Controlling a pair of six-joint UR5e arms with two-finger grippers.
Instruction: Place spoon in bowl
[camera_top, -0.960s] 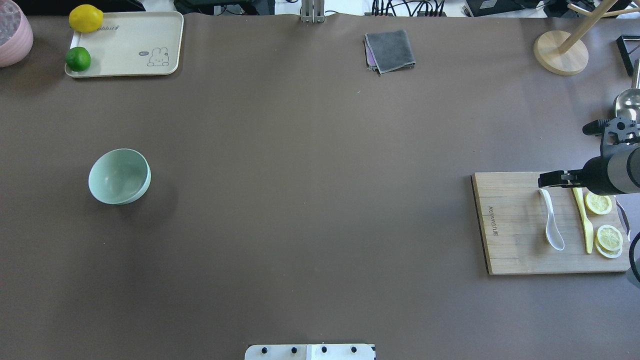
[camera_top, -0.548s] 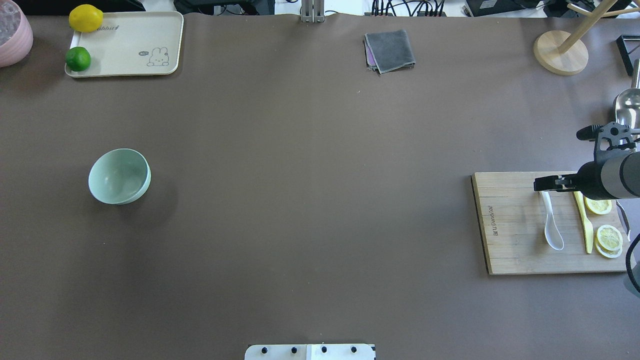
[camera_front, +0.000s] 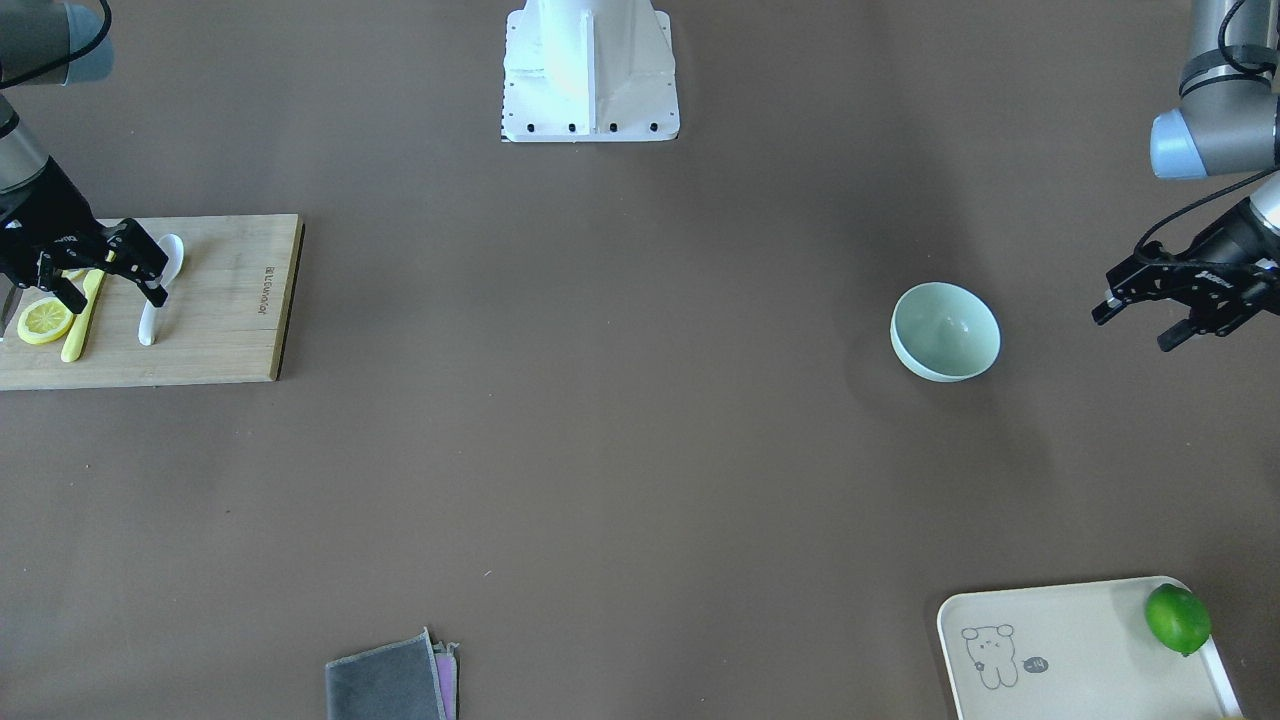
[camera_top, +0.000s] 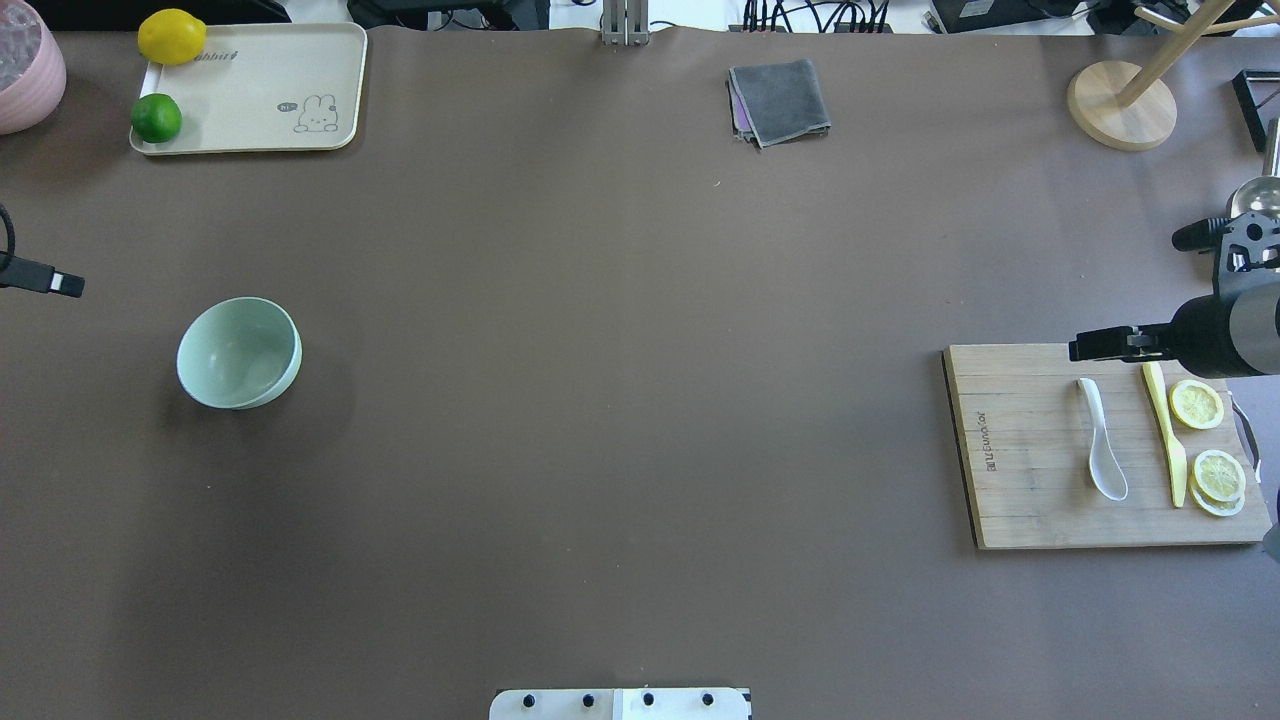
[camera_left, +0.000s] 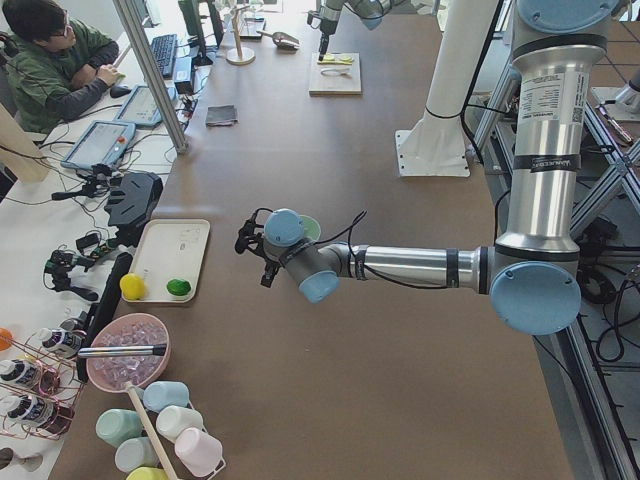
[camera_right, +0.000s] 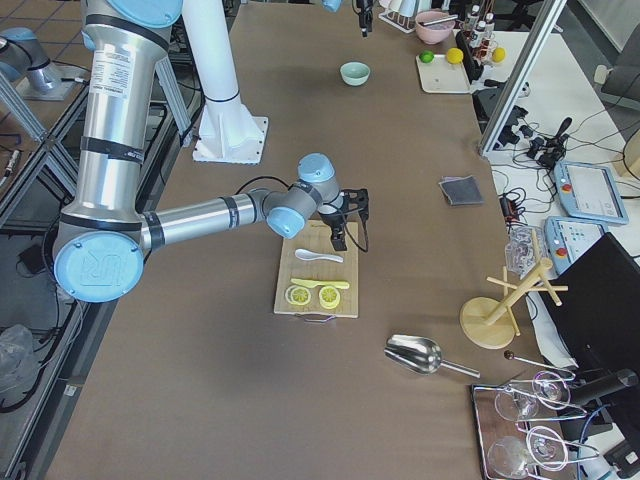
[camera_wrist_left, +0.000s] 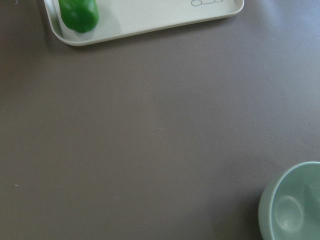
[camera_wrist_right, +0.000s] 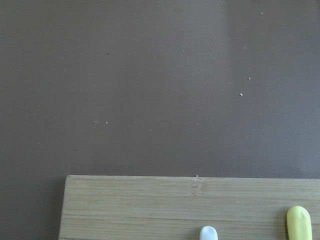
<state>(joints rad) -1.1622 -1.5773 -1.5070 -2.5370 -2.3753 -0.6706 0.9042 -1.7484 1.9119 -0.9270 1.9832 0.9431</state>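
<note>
- The left gripper, black and angular, hangs over the matte brown bench to the outer side of the bowl. Its fingers are spread and hold nothing.
- A cream tray with rounded corners and a small line-drawn animal lies at the far left corner. It carries a dimpled yellow lemon and a glossy lime.
- The bowl is round, smooth and pale mint-green with a deep, empty hollow. It stands alone on the bench's left half.
- A folded grey cloth with a soft nap lies near the far edge, a purple layer showing under it.
- A rectangular bamboo board with striped grain sits at the right.
- The spoon is glossy white, with a short curved handle and an oval scoop. It lies flat on the board, handle pointing away from the robot.
- Beside it lie a slim yellow plastic knife and translucent lemon slices.
- The right gripper hovers over the board's far edge near the spoon's handle tip, fingers parted and empty.
- Since half a second ago, the right gripper has drawn back toward the far edge, uncovering the handle end. The spoon and bowl have not moved. One finger of the left gripper has come into the overhead view's left edge.
</note>
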